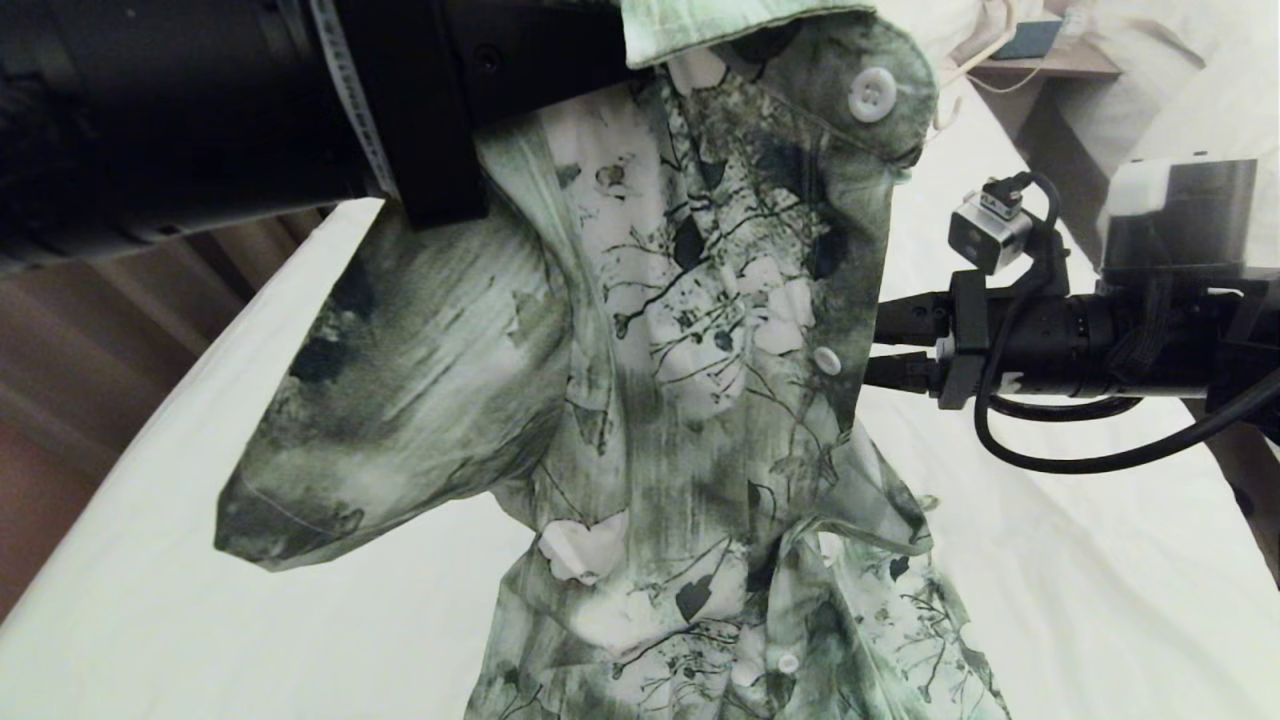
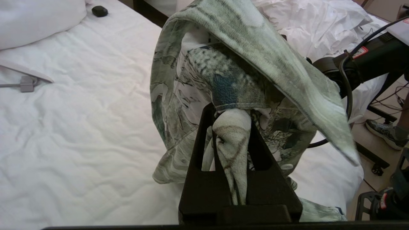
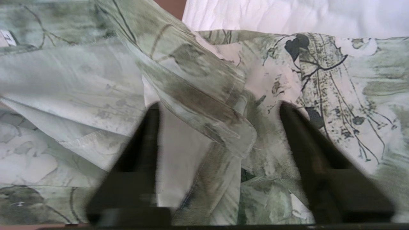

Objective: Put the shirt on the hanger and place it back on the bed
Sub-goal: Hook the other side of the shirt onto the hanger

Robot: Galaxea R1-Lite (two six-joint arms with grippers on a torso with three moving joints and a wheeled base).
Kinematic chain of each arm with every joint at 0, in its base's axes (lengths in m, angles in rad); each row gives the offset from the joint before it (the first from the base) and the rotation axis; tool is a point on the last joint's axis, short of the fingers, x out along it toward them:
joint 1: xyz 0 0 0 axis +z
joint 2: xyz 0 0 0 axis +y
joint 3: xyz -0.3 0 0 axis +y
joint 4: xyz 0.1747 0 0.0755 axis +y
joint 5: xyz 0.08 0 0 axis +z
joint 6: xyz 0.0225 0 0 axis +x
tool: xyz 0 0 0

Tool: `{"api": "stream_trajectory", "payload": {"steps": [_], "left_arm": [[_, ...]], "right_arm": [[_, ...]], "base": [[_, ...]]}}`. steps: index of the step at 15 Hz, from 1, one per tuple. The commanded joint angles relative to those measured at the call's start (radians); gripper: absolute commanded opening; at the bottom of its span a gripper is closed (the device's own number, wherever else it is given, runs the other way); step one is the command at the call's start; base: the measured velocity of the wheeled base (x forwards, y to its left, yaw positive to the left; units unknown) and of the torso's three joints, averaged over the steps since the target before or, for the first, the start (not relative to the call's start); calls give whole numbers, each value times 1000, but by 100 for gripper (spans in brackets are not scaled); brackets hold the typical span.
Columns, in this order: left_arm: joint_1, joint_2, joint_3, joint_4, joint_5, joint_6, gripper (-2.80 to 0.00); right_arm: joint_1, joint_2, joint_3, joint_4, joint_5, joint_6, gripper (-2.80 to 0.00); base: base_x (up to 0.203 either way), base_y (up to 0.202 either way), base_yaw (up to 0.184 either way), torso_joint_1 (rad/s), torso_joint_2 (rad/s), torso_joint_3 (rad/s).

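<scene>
Holding the shirt (image 1: pixel 690 400) up off the bed (image 1: pixel 1050 600) with the left arm, which comes in from the upper left of the head view. The cloth hangs free below it, one sleeve splayed out, hem trailing near the sheet. I read that as keeping the collar area open and reachable for the hanger, which I can't find in any view. The right arm lies level on the right, wrist turned so the right gripper (image 1: pixel 868 345) points sideways into the button edge at mid-chest.

Left wrist view: the left gripper (image 2: pixel 231 134) is clamped together on a rolled pinch of shirt fabric, and the rest drapes over and past the fingers. The grip looks solid; I can't tell whether it also catches anything under the cloth. Another white hanger-like piece (image 2: pixel 27 78) lies flat on the sheet, well apart.

Right wrist view: right fingers (image 3: pixel 140 143) stand wide apart, with a folded flap of the shirt lying between them and nothing pinched. My guess is it's lined up to take that edge, but it isn't closed on it yet. The picture is smeared, so that arm is probably moving.
</scene>
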Motion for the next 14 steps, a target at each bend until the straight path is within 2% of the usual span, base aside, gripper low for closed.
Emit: {"api": "stream_trajectory", "payload": {"steps": [1, 4, 14], "left_arm": [[3, 1, -1, -2, 0, 1, -280], [4, 1, 0, -2, 0, 1, -280], [4, 4, -4, -3, 0, 1, -280]], "right_arm": [[3, 2, 0, -1, 5, 4, -280], [29, -2, -5, -4, 6, 58, -280], [24, -32, -8, 7, -6, 58, -280]], "base": [[0, 0, 0, 0, 0, 0], [0, 0, 0, 0, 0, 0], [0, 0, 0, 0, 0, 0]]}}
